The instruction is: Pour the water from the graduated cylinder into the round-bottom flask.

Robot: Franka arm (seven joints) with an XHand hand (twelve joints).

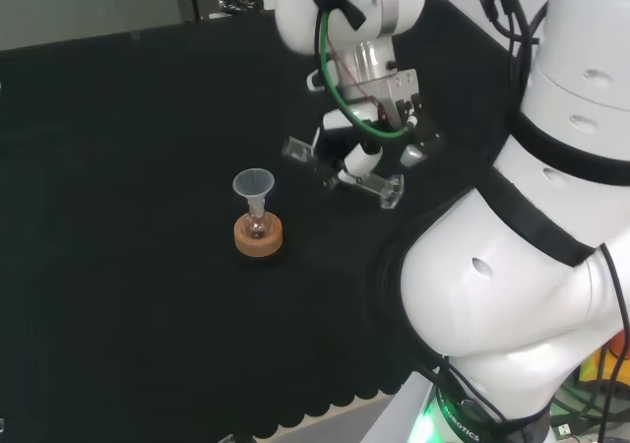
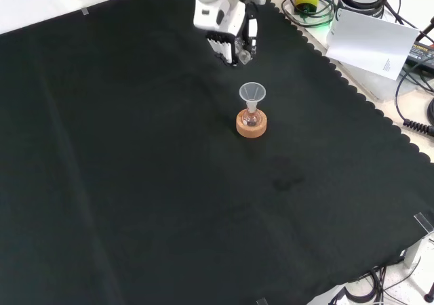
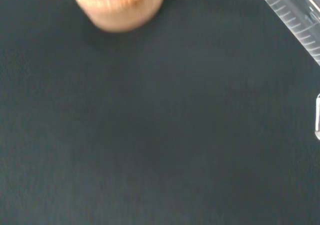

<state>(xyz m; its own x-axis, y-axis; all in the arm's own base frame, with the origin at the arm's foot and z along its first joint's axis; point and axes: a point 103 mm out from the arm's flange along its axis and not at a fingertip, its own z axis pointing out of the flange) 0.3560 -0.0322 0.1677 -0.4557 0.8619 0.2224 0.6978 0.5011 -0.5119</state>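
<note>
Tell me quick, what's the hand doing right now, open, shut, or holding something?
Hand: shut on the graduated cylinder, held tilted nearly flat above the cloth.

The white arm (image 1: 512, 256) reaches over the bench, wrist bent downward. The hand (image 1: 369, 153) hangs above the cloth, its fingers (image 1: 359, 162) curled round a tilted clear graduated cylinder (image 1: 340, 172).

funnel (image 1: 254, 182) in flask (image 1: 257, 225), flask on cork ring (image 1: 259, 236)

Cork stand (image 3: 118, 7) blurred, edge-cropped.
</note>
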